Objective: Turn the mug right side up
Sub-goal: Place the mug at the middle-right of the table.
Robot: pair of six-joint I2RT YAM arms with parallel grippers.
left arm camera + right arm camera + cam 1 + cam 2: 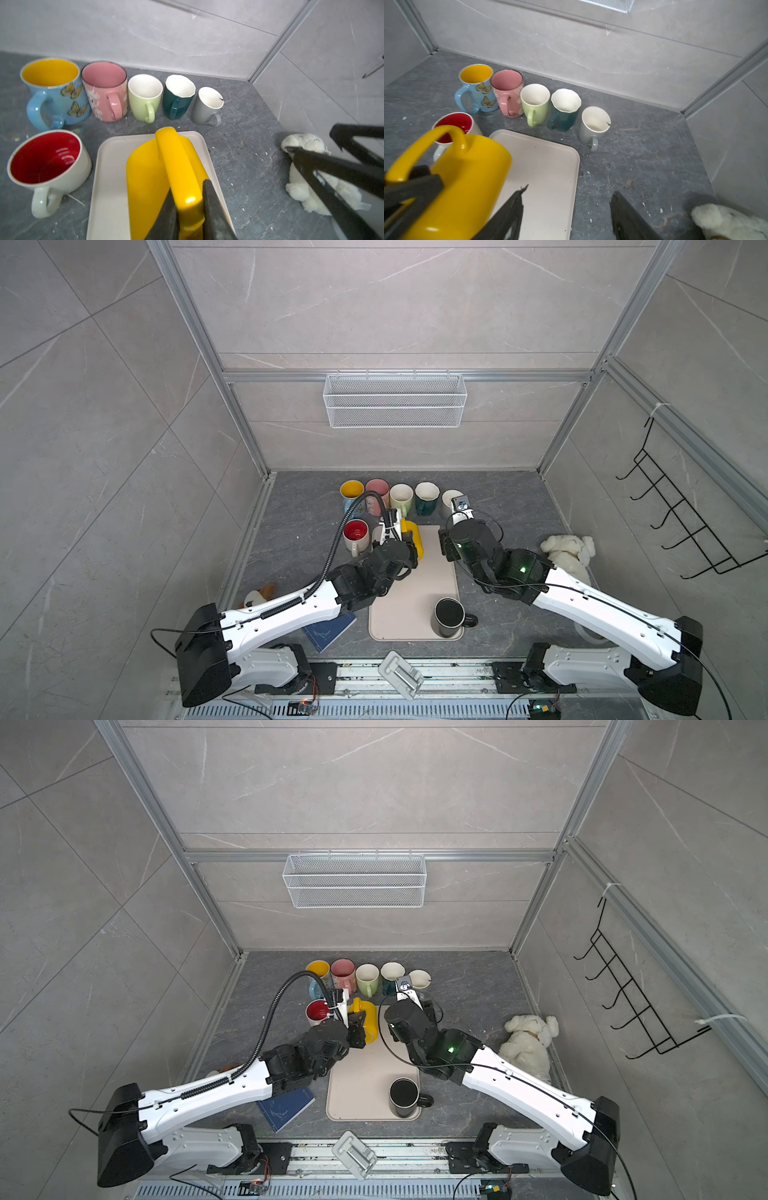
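Grey stone tabletop, tiled walls behind. The yellow mug [149,176] hangs over the far left corner of the tray [110,166], roughly on its side with the handle uppermost. The left gripper [188,187] pinches only that glossy handle. The right gripper [570,190] stands spread and empty just right of it.

A handle-only pinch is, I judge, the weak point: the heavy body could swivel or slip during the turn and drop onto the tray. It could also swing into the red-lined mug [45,158] close on the left, or against the right fingers [512,207].
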